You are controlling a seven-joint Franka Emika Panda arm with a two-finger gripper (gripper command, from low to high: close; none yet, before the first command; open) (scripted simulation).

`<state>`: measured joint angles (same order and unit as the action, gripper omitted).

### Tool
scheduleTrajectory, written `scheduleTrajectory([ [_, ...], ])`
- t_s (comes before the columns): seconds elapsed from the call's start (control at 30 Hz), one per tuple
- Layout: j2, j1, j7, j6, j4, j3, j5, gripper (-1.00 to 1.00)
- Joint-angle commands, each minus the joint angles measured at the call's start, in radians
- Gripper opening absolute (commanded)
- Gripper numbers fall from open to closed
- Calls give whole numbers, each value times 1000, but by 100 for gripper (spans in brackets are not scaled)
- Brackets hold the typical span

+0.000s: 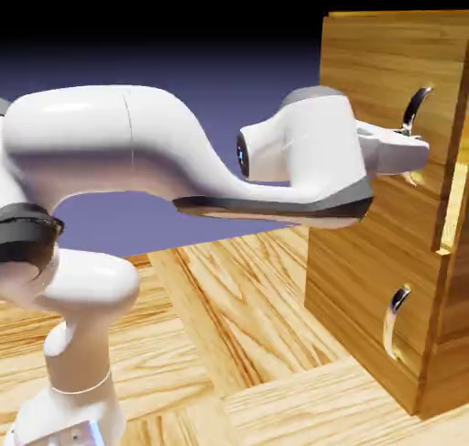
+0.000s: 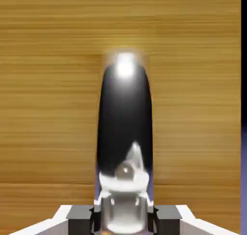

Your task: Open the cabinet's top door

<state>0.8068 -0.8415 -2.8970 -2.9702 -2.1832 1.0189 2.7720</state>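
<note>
Against a blue-violet backdrop, the gripper point(image 1: 414, 148) clamps the top door point(image 1: 385, 69)'s handle point(image 2: 124, 128), gripped near its middle.

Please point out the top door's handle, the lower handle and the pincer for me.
top door's handle point(image 2: 124, 123), hand view: its dark curved middle.
lower handle point(image 1: 396, 318), exterior view: middle of the silver curve.
pincer point(image 1: 414, 145), exterior view: tips at the upper handle.
</note>
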Motion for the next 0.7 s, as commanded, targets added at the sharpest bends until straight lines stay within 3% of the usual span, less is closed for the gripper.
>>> scheduleTrajectory([
  [0.0,-2,36,0,14,-24,-27,-17,-100],
  [0.33,30,399,60,143,-258,-330,-244,-100],
  [0.67,197,711,239,305,-507,-681,-645,-100],
])
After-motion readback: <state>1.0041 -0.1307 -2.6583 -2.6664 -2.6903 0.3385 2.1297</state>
